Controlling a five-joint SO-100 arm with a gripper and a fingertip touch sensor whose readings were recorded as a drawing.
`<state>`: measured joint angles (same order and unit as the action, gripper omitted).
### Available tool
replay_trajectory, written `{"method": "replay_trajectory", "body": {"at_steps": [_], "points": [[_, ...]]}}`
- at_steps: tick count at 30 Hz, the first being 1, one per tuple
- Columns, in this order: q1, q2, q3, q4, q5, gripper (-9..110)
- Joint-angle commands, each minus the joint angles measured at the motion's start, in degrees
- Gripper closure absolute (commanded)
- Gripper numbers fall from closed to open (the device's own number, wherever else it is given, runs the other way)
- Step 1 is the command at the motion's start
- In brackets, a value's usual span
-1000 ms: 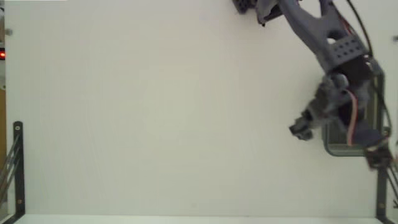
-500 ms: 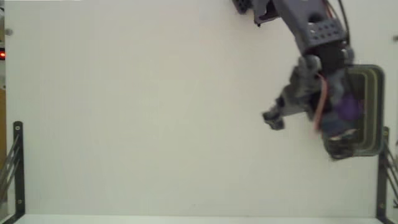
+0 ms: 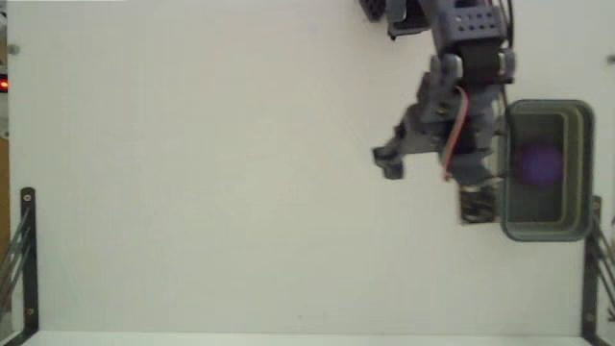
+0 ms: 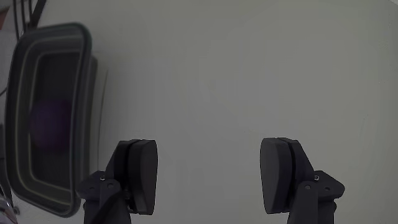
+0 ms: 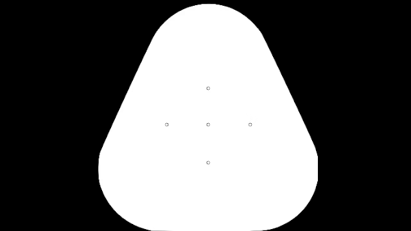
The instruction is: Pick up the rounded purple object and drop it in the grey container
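Purple ball [image 3: 539, 164] inside grey container [image 3: 582, 163], resting on the bin floor near its middle in the fixed view; blurred but clearly violet against the darker interior. Same ball [image 4: 50, 121] visible in the wrist view as a dim purple patch within the container [image 4: 56, 34], which sits at the left edge of that picture, long side running top to bottom.

Container placed at the right side of the white table [image 3: 192, 192] in the fixed view, close to the table's right border. Stepped rim visible in both views.

Gripper [image 4: 209, 177] spread wide, nothing between the fingers: two dark pads well apart in the wrist view, bare table surface showing in the gap. Left pad [image 4: 138, 174] near the container's lower corner but apart from it; right pad [image 4: 283, 174] over plain table.

In the fixed view, arm [image 3: 461, 58] reaching down from the top edge, gripper [image 3: 428, 183] just to the left of the container, beside it rather than over it. Fingertips hard to separate in this view; orange cable looped along the wrist. Black metal bracket [image 3: 27, 259] at the table's left edge, another at the right.
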<state>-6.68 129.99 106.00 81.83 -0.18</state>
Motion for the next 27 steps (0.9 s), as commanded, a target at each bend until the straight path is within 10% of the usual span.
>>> {"method": "replay_trajectory", "body": {"at_steps": [1, 27], "points": [[1.01, 4.70, 1.18, 0.10, 0.18, -9], [6.68, 12.12, 8.56, 0.13, 0.18, -9]]}}
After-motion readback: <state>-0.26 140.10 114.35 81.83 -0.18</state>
